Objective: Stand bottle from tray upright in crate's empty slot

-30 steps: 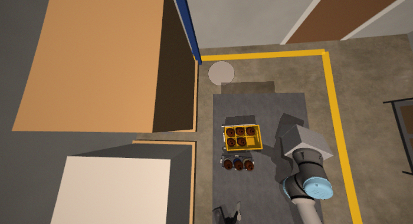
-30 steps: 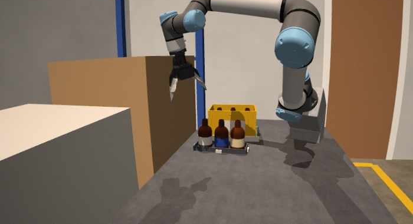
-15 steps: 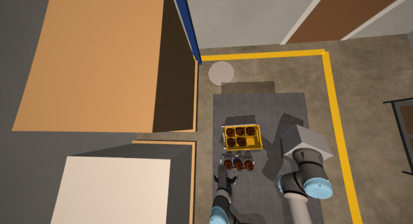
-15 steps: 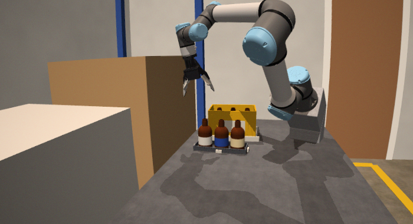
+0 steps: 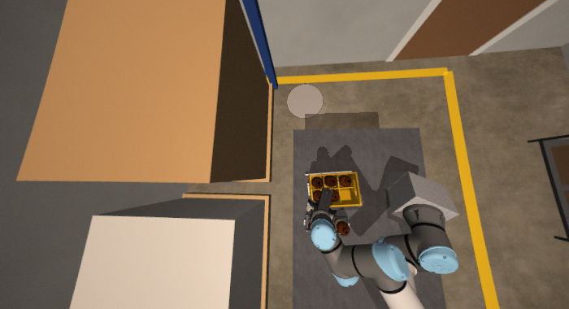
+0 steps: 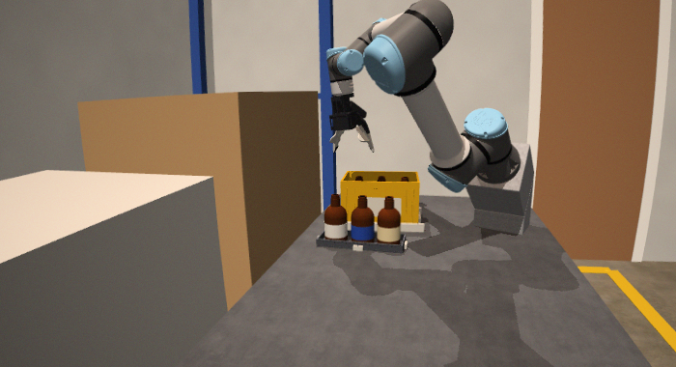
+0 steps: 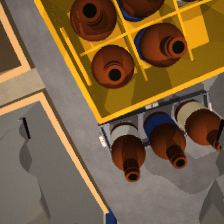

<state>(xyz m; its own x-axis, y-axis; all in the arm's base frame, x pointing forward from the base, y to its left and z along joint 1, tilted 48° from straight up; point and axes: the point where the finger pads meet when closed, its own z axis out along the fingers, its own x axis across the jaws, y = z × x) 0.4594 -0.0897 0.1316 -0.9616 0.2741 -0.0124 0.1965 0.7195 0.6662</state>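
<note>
A yellow crate [image 6: 380, 195] stands on the grey table with several brown bottles in it. Its one empty slot [image 5: 346, 195] is at the front right corner and also shows in the wrist view [image 7: 197, 25]. Right in front of it, a dark tray [image 6: 361, 244] holds three upright brown bottles: white label [image 6: 335, 218], blue label [image 6: 362, 220] and cream label [image 6: 388, 220]. In the wrist view they show as white [image 7: 128, 155], blue [image 7: 165, 141] and cream [image 7: 202, 125]. My gripper [image 6: 352, 142] [image 5: 324, 200] is open and empty, pointing down, well above the tray and the crate's front edge.
A tall brown box [image 6: 193, 170] and a white block [image 6: 97, 257] stand left of the table, close to the tray. A blue post [image 6: 326, 83] rises behind the crate. My grey base block [image 6: 502, 199] sits at the table's right side.
</note>
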